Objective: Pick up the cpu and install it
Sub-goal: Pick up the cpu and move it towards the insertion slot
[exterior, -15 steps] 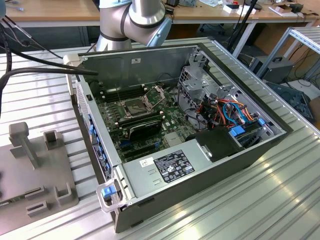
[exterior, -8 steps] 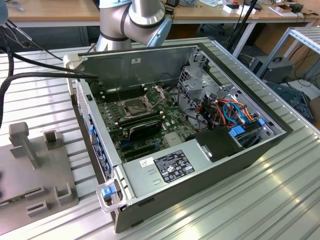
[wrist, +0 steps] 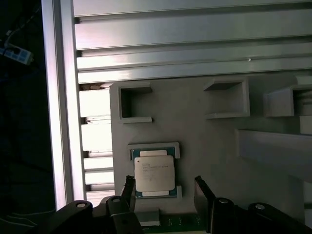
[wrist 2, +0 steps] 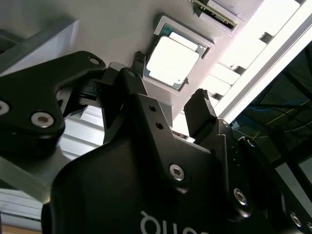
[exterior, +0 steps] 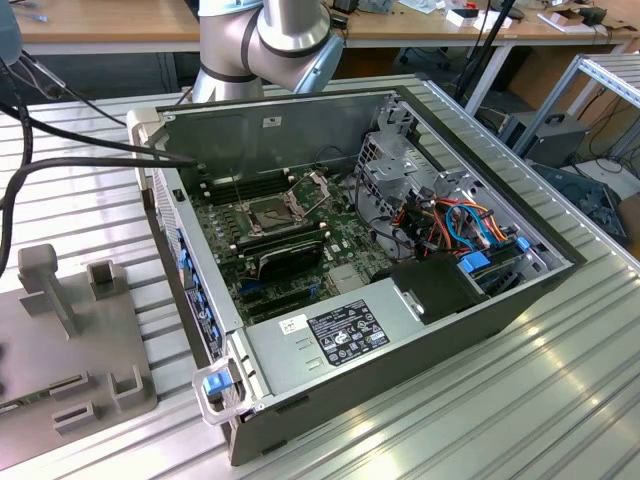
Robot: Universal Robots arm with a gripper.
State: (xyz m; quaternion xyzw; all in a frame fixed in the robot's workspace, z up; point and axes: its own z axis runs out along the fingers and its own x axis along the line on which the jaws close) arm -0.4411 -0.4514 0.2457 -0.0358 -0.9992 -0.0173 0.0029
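Claw (wrist: 164,185): released and wide apart, gripping nothing. Its two black fingers (wrist: 202,192) stand one on each side of the cpu in both wrist views.
Cpu (wrist: 154,175): lies flat with its silver top up, seated in a shallow framed recess. It sits right between the fingers; they do not touch it.
Holder plate (wrist: 204,141): grey, carries the cpu's recess, with open square pockets (wrist: 225,100) nearby.
Desk (wrist: 195,44): ribbed aluminium, under the plate.
Computer case (exterior: 400,330): in the exterior view, open on the desk, with the motherboard exposed.
Socket (exterior: 272,212): mid-board, no silver chip visible in it.
Arm (exterior: 285,35): rises behind the case.
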